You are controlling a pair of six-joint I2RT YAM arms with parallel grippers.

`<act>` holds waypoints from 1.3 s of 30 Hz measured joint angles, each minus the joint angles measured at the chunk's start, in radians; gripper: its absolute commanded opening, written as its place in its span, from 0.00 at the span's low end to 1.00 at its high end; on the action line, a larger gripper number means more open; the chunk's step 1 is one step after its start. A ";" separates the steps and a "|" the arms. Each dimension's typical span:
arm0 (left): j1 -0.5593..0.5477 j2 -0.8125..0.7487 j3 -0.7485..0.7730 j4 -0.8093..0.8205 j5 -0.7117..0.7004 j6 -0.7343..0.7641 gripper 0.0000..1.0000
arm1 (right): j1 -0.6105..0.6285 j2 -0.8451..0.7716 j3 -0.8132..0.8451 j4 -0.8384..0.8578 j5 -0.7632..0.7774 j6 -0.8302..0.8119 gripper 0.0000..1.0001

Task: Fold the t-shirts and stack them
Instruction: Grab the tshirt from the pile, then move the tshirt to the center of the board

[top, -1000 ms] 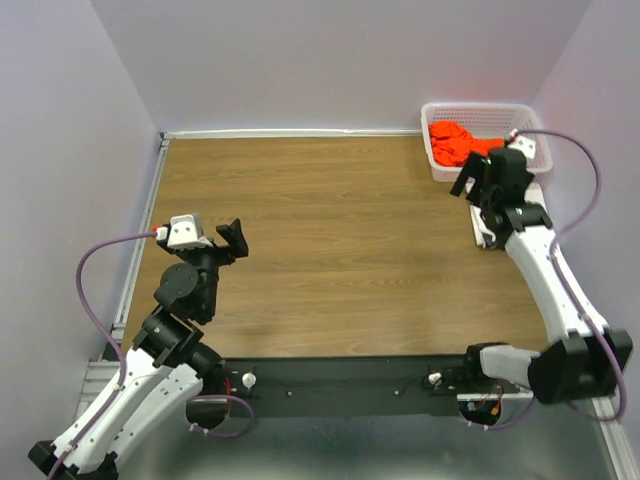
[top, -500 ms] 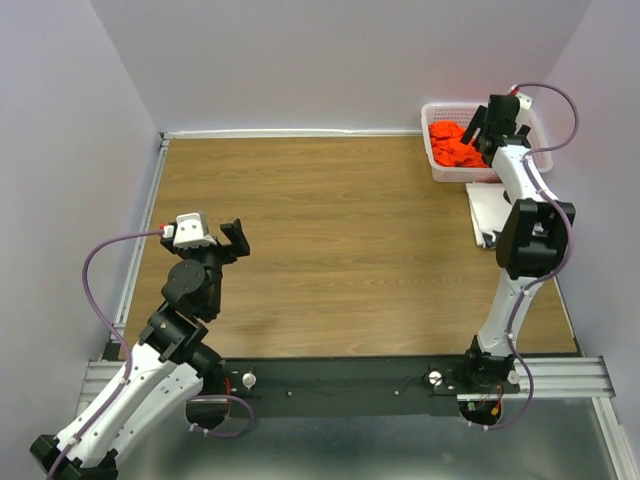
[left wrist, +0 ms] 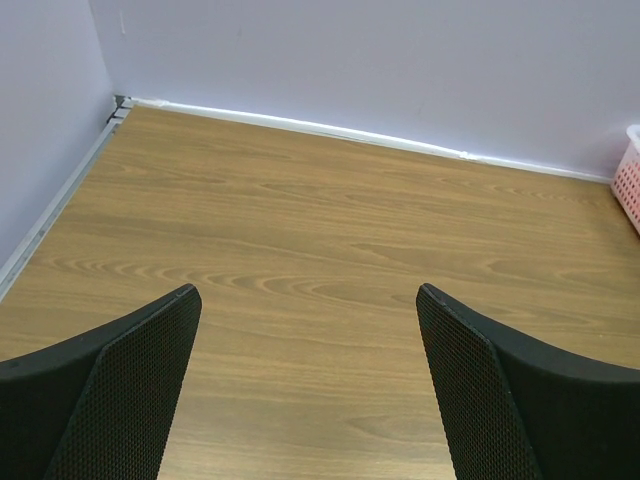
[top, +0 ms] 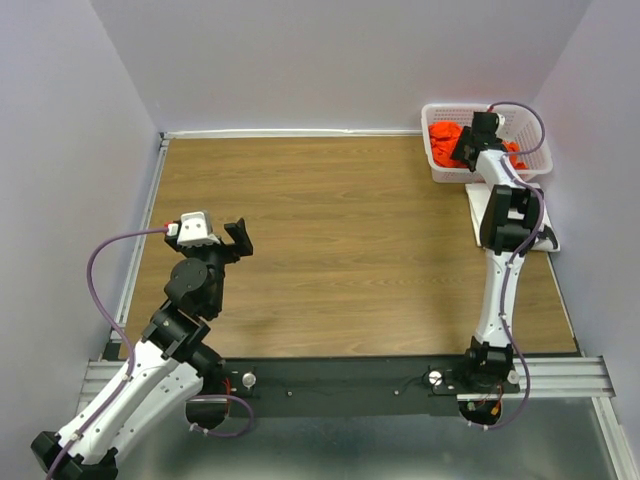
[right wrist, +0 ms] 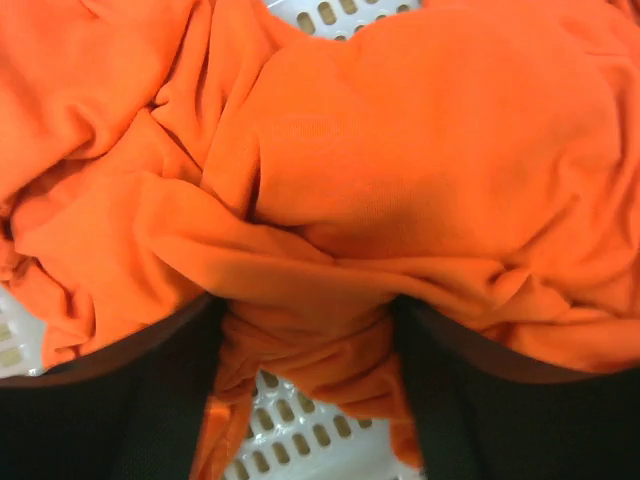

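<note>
Right wrist view alone shows the right gripper (right wrist: pixel 305 320) astride a fold of the orange-red t-shirts (right wrist: pixel 420 150), jaws apart; a pinch cannot be confirmed. They lie in the white basket (top: pixel 470 106) at the table's (top: pixel 330 230) far right corner. The left gripper (top: pixel 235 238) gapes, holding nothing, near the left edge.

Plain bright orange-red t-shirts (right wrist: pixel 430 150) in a white slotted basket (right wrist: pixel 290 440). The left gripper (left wrist: pixel 307 292) has black, finely dotted fingers (left wrist: pixel 120 400); beneath them is a brown wood-grain table (left wrist: pixel 320 200), and ahead are pale lilac walls (left wrist: pixel 400 60).
</note>
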 measured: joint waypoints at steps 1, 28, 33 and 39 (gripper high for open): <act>0.000 0.005 0.000 0.002 0.003 0.000 0.97 | 0.000 0.021 0.014 0.000 -0.011 -0.008 0.55; 0.000 0.002 0.000 0.024 0.026 0.006 0.99 | 0.067 -0.783 -0.002 0.011 -0.457 -0.164 0.00; 0.000 -0.021 0.000 0.034 0.027 0.010 0.99 | 0.160 -0.912 -0.092 0.032 -0.606 -0.137 0.00; 0.000 -0.022 0.000 0.044 0.030 0.016 0.99 | 0.314 -0.878 -0.246 0.023 -0.721 -0.067 0.00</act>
